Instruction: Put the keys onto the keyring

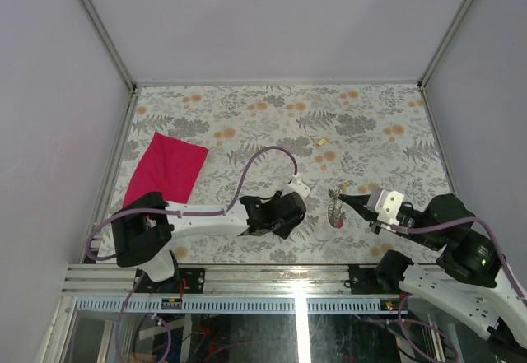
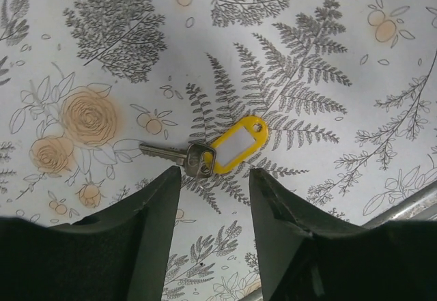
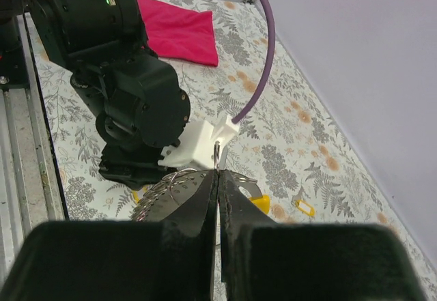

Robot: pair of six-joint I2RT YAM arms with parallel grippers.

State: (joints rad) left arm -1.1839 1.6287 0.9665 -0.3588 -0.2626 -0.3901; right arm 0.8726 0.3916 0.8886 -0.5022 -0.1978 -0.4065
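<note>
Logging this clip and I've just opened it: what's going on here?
The right gripper is shut on the keyring, holding it close to the left arm. The left gripper is open and low over a yellow-tagged key that lies on the table between its fingers, not yet gripped. Another yellow-tagged key lies farther back.

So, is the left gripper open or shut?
Open: in its wrist view the left gripper shows a gap between its fingers; the yellow-tagged key lies untouched ahead.
</note>
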